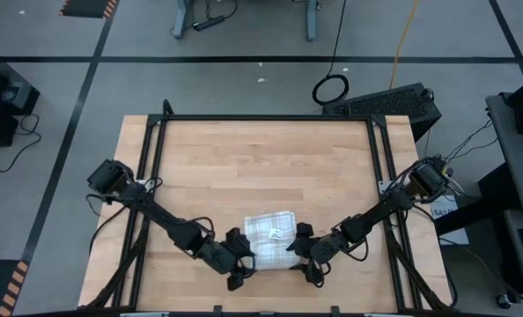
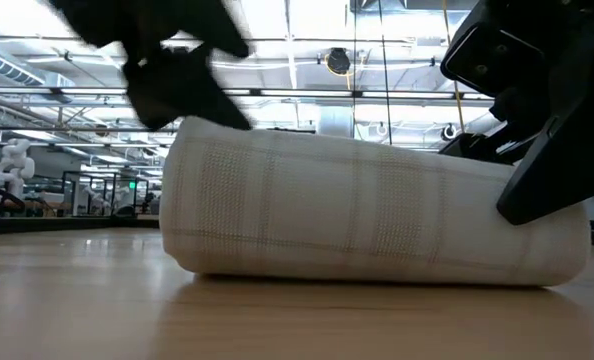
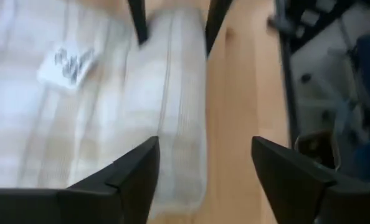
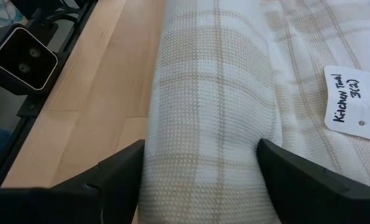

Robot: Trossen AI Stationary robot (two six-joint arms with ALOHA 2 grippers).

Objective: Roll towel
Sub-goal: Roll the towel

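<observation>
The white towel (image 1: pixel 270 231) with a tan grid check lies near the table's near edge, its small label (image 1: pixel 276 233) up. Its near part is rolled into a thick roll (image 2: pixel 377 210) that rests on the wood; the far part lies flat. My left gripper (image 1: pixel 242 257) is open over the roll's left end (image 3: pixel 179 93). My right gripper (image 1: pixel 304 255) is open astride the roll's right end (image 4: pixel 216 112). In the low view the left gripper (image 2: pixel 187 90) is above the roll and the right gripper (image 2: pixel 542 190) is in front of its right end. My left gripper hovers at the roll's left end; I cannot tell whether its fingers (image 3: pixel 135 177) touch the cloth. My right gripper straddles the roll's right end, slanting down from the right. One finger (image 4: pixel 116 180) is on the near side, the other (image 4: pixel 297 180) in the crease beside the flat part. The cloth fills the gap; the roll lies on the table.
Bare wooden table top (image 1: pixel 244 167) stretches far of the towel. Black frame rails (image 1: pixel 380 176) run along the table's sides. The low camera (image 4: pixel 23 59) sits at the near edge, close to the roll.
</observation>
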